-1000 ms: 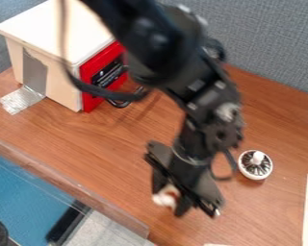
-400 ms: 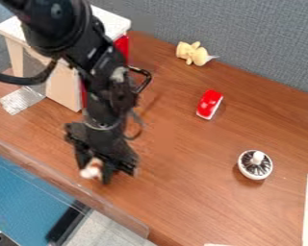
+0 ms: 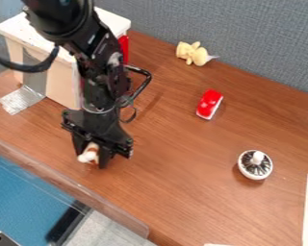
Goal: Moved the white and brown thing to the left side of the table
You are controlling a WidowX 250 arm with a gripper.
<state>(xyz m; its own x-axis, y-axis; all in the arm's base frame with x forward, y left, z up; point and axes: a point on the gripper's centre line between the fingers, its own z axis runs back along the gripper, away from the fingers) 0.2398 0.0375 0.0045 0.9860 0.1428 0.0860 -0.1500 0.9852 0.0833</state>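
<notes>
Over the left part of the wooden table [image 3: 176, 173], near its front-left edge, hangs my black gripper [image 3: 92, 157]. It is shut on the white and brown thing [image 3: 89, 154], a small object with a white lower end and a brown patch. The fingers partly cover it. Whether its underside touches the table, I cannot tell.
A white-topped box [image 3: 60, 81] with a red side stands behind the gripper at the upper left. A red toy [image 3: 209, 104], a pale yellow figure [image 3: 194, 53] and a white round object with a knob [image 3: 255, 165] lie farther right. A clear ledge [image 3: 73, 185] runs along the front-left edge.
The gripper has moved left across the table with the white and brown thing held in it, most of the way before the later earlier frame. The red toy and yellow figure have come into view.
</notes>
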